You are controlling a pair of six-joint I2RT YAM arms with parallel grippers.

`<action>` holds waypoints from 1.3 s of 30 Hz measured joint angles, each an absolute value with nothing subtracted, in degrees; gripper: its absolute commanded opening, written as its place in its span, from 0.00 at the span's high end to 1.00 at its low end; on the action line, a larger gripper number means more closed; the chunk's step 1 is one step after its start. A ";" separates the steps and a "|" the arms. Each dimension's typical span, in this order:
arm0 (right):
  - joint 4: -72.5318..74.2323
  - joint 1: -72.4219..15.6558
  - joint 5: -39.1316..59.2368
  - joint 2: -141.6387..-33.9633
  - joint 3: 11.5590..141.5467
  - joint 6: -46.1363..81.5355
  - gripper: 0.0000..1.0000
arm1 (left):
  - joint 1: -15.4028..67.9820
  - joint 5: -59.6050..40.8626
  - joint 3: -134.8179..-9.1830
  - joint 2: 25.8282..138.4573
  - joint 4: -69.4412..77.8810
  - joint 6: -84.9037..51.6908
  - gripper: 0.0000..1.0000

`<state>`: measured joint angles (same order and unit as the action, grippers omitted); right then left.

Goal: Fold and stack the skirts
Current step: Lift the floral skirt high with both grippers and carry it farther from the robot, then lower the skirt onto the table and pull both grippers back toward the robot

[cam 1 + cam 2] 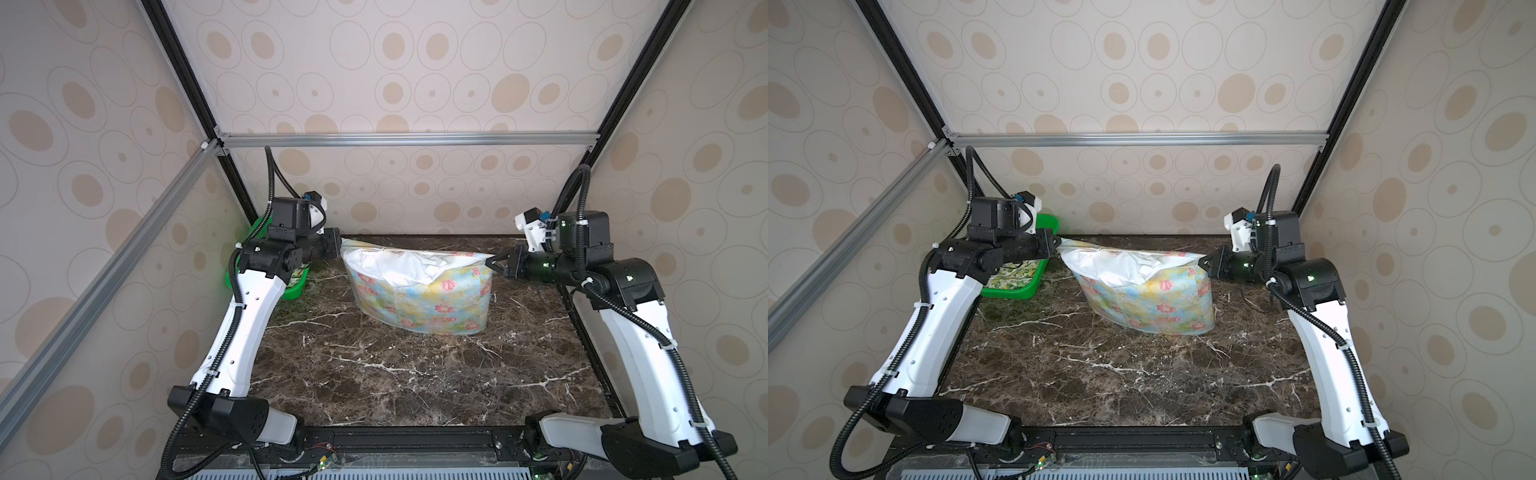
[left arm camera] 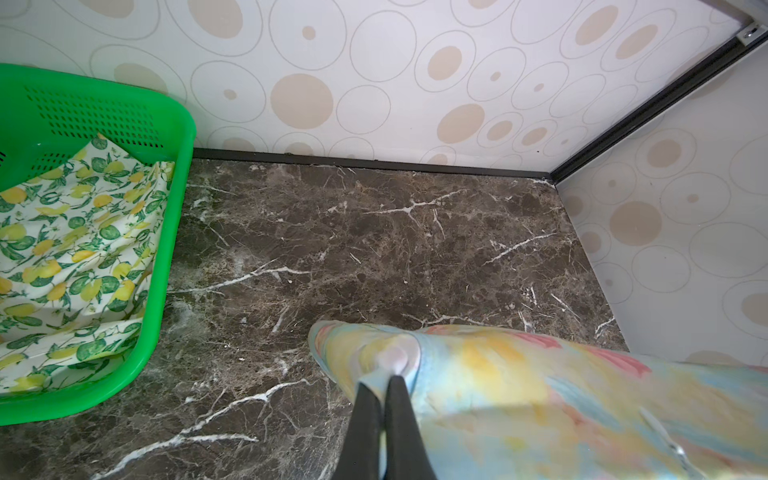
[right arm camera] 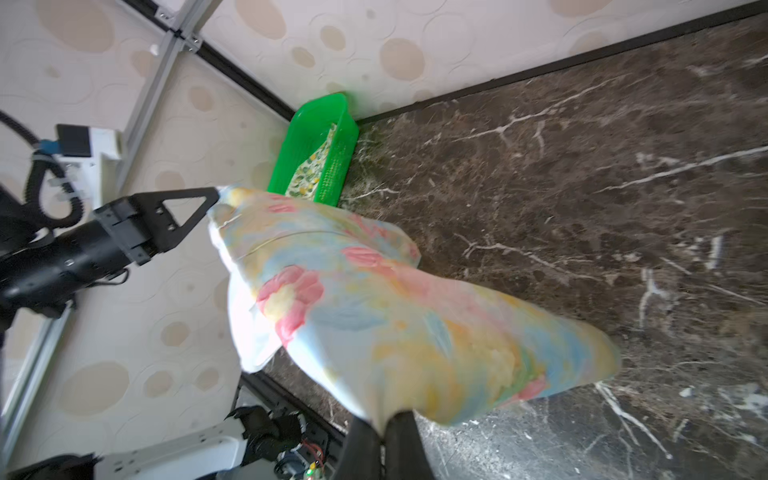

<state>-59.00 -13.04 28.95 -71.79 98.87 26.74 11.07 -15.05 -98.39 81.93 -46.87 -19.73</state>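
Both arms are raised over the dark brown marble-patterned tabletop (image 1: 374,374), with the thin pastel blue-yellow cloth skirt with pink flowers (image 1: 436,299) strung between them above the far middle of the surface. The left gripper (image 1: 338,245) has its black jaws pressed together on one upper corner of this skirt, and the left wrist view shows cloth pinched at the tips. The right gripper (image 1: 488,262) is likewise clamped on the opposite upper corner, so the top edge runs nearly level from one to the other. The white lining (image 1: 399,266) shows along the top and sags in the middle. The body of the garment hangs down in a broad curve. Its lower edge is at the tabletop, but whether it touches cannot be told. The second garment, a cream cloth skirt printed with yellow lemons and green leaves (image 2: 70,249), lies rumpled inside the bright green plastic mesh basket (image 2: 166,249). That basket sits in the far left corner of the tabletop — behind the left arm and well apart from the hanging skirt.
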 measured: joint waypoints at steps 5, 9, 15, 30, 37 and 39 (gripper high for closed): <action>-60.07 -12.67 38.70 -70.78 92.33 27.81 1.00 | 9.82 -15.22 -93.23 78.15 -45.95 -21.15 1.00; -60.20 -12.21 44.14 -70.74 93.32 29.91 1.00 | 9.56 -14.92 -95.04 76.34 -46.06 -21.71 1.00; -50.26 -5.10 48.16 -70.28 90.59 40.42 1.00 | 9.45 -15.77 -102.91 82.04 -44.21 -21.78 1.00; -47.11 -0.19 54.46 -67.13 84.38 46.00 1.00 | 9.63 -18.17 -103.74 82.17 -46.57 -21.43 1.00; -47.33 0.51 51.40 -67.26 82.00 45.54 1.00 | 9.63 -22.04 -94.26 85.73 -43.07 -21.19 1.00; -48.93 0.51 50.52 -64.62 79.90 44.01 1.00 | 9.63 -24.56 -87.00 83.05 -41.95 -21.78 1.00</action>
<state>-48.93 0.51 50.52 -64.62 79.90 44.01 9.63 -24.56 -87.00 83.05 -41.95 -21.78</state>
